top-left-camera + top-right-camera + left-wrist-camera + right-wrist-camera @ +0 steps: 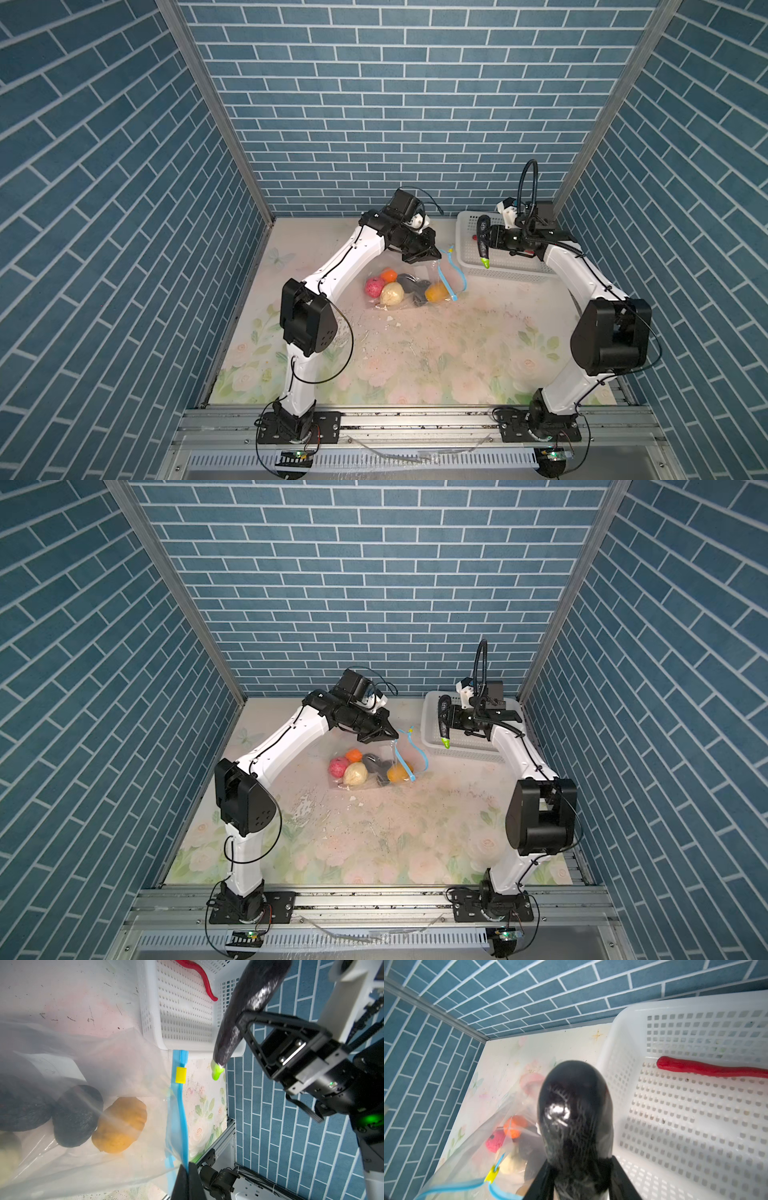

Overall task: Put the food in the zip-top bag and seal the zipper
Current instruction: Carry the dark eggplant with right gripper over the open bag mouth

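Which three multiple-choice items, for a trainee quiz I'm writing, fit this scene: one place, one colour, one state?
1. Where does the long red strip lie? A in the white basket; B beside it; C under it.
2. What colour is the tip of the dark piece held in the right gripper? A red; B green; C blue.
3. How is the left gripper? A open wide; B shut on nothing; C shut on the zipper.
Key: A, the strip rests on the basket's perforated floor; B, the tip shows bright green; C, its fingers pinch the blue strip.
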Robot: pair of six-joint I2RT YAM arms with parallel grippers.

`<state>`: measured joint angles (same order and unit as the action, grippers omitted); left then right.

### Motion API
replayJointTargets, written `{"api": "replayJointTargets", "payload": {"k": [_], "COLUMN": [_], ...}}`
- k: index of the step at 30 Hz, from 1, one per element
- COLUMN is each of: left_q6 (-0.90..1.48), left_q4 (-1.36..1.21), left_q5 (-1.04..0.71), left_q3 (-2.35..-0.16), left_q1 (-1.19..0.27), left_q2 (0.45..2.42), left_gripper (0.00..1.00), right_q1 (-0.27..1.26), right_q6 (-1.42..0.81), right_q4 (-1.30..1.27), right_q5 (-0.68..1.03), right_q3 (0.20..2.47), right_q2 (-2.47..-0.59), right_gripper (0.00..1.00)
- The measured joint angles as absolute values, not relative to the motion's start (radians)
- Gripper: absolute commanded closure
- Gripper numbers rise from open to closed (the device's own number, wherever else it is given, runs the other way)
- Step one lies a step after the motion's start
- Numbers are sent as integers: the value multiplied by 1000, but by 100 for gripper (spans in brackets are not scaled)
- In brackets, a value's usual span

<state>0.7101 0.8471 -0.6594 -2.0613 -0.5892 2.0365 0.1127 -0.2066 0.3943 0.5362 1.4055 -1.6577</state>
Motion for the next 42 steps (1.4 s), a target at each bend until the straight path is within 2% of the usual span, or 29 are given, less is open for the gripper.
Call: {"api": "replayJointTargets", "payload": {"k": [11,42], "left_q6": [710,711], "left_q4": [853,831], "left_q5": [-651,-640], "left_q3": [-2065,-2012], "left_q1": [-589,-589], "left_q2": [2037,1990], "left_gripper": [100,100], "right_q1": [269,384], "right_q6": [-96,158], "right_q4": [384,557], "right_q5": [596,587], "right_q3": [1184,1179], "right_q2": [-1468,-1508], "right_gripper": [65,60]}}
